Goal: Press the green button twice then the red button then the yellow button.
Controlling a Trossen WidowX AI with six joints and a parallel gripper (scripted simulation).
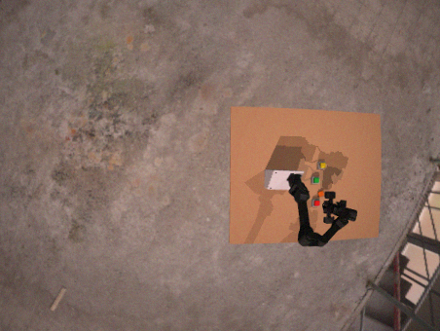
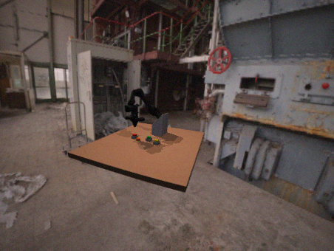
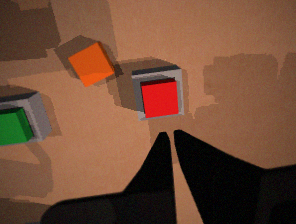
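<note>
Downward — gripper [image 1: 328, 207] [image 2: 135, 125] [image 3: 170, 137] | fingers together | red button [image 1: 316, 203] [image 2: 134, 136] [image 3: 160, 98] — square, no long axis

Wrist: green btn [image 3: 14, 127] cut off L (yellow prob. too).

My black six-joint arm [image 1: 304, 214] [image 2: 138, 92] bent at its elbow, forearm folded back, wrist angled down, my gripper [image 1: 329, 207] [image 2: 135, 125] [image 3: 170, 137] pointing downward, its two tapered fingers drawn nearly together, nothing held between them.
</note>
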